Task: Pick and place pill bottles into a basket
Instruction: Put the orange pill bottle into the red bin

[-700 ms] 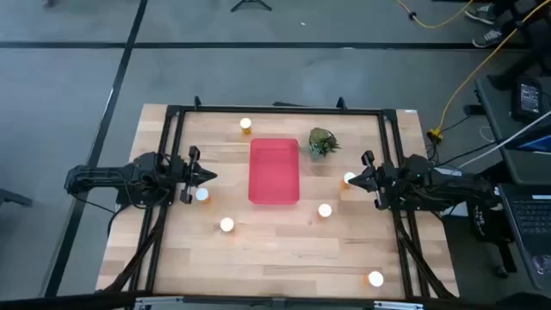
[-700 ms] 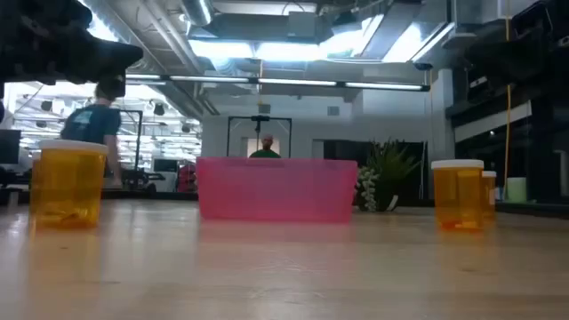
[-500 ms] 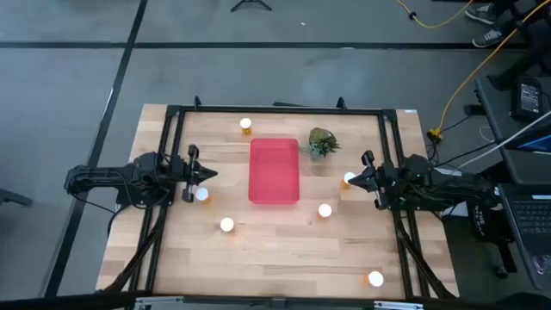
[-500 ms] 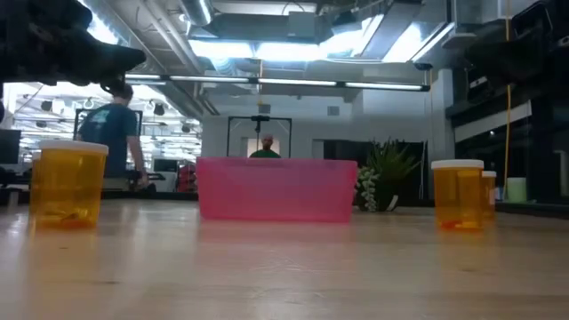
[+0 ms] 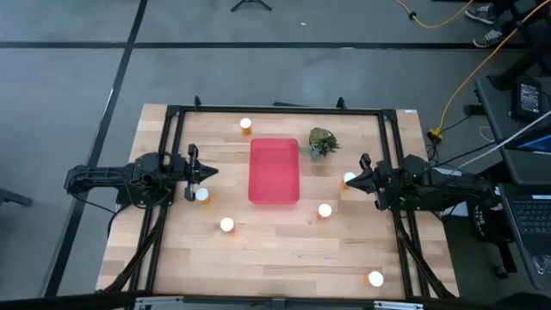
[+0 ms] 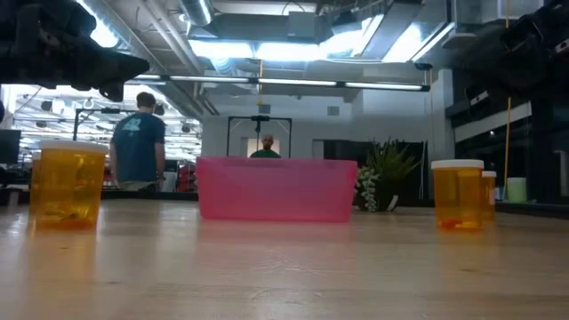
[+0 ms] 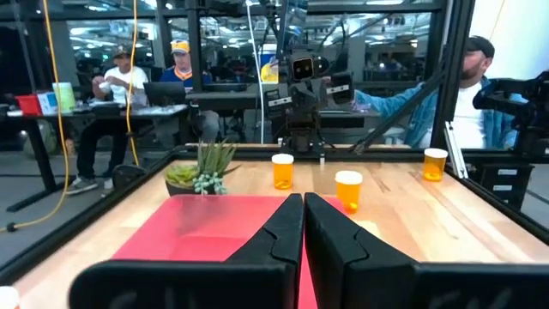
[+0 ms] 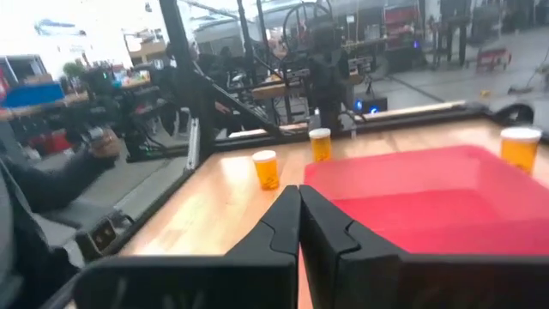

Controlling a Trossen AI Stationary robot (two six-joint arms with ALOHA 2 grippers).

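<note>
Pre-grasp step: six pill bottles (image 5: 226, 225) on bench (image 5: 284, 258), basket (image 5: 275, 171) empty. Left gripper (image 5: 200, 174), right gripper (image 5: 353, 181): jaws together. Next: part jaws, straddle nearest bottle.

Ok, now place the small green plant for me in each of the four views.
High view: the plant stands just right of the red basket's far corner.
Low view: the plant shows behind the basket's right end.
Left wrist view: the plant stands beyond the basket.
Right wrist view: not in it.
Shared landmark: the red basket.
</note>
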